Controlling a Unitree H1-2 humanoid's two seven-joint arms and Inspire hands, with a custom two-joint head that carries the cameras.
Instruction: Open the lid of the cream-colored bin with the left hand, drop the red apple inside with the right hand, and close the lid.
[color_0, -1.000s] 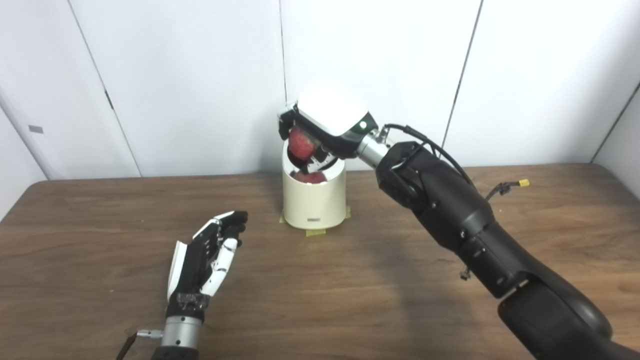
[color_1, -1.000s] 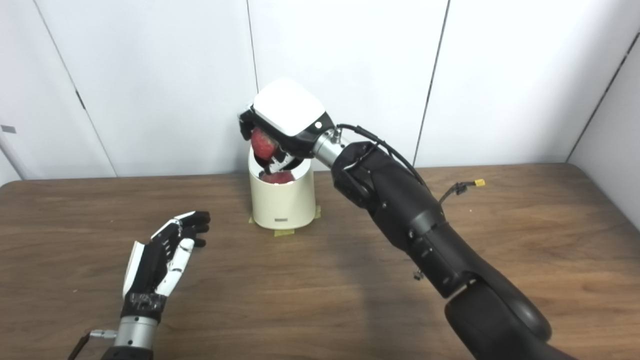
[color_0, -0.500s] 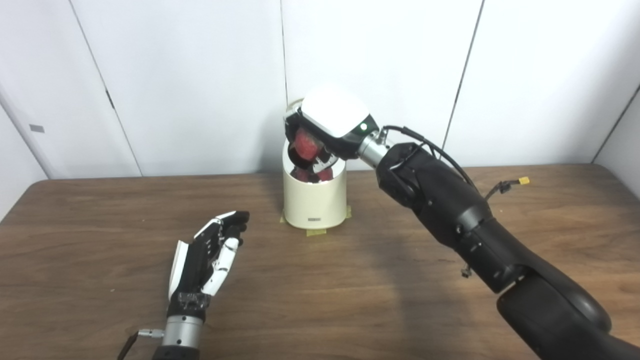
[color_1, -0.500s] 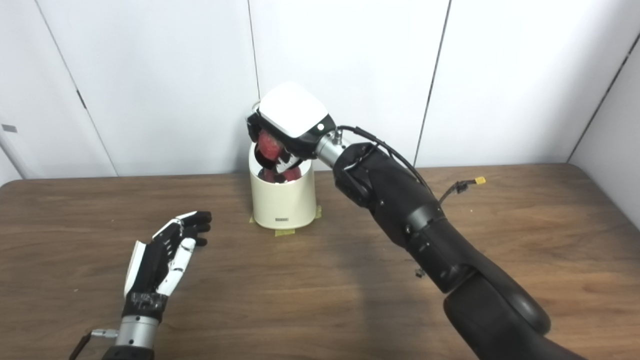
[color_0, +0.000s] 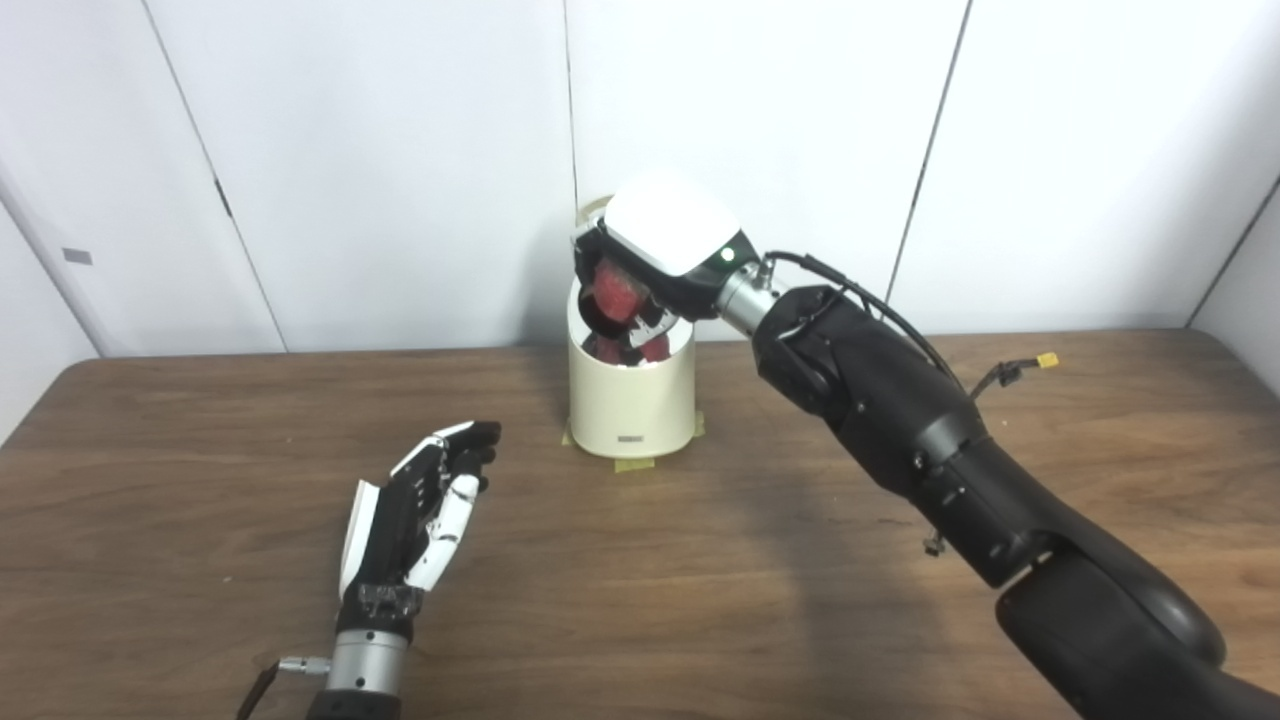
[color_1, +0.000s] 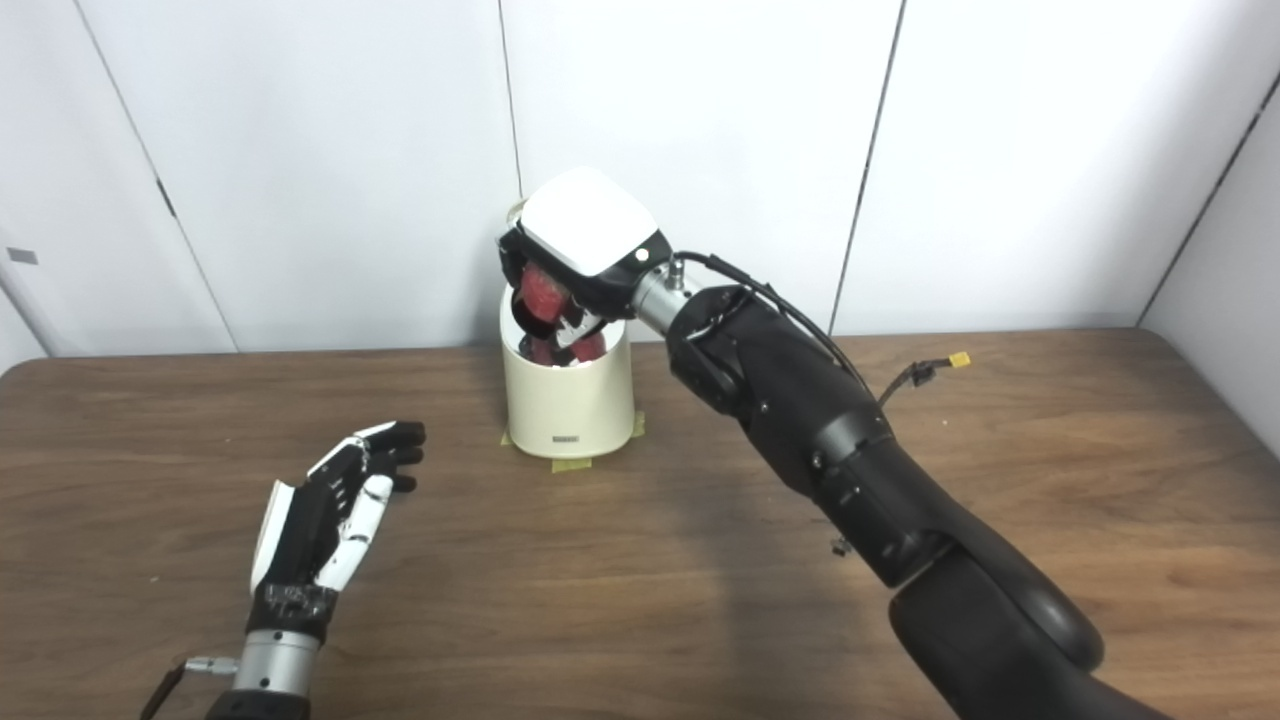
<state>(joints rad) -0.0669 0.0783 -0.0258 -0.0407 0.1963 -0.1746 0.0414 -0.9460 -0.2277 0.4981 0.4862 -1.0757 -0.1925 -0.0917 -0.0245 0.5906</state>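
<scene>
The cream-colored bin stands at the back middle of the wooden table. A sliver of its raised lid shows behind my right hand. My right hand hovers over the bin's mouth, shut on the red apple, which hangs at the rim and partly inside the opening. More red shows on the shiny inner wall; I cannot tell whether it is a reflection. My left hand is open, thumb side up, left of and nearer than the bin, holding nothing.
Yellowish tape strips mark the bin's base. A loose cable with a yellow plug dangles from my right arm at the right. White wall panels stand close behind the bin.
My right hand has sunk a little with the apple, from above the rim down into the bin's mouth. The left hand has stayed where it was.
</scene>
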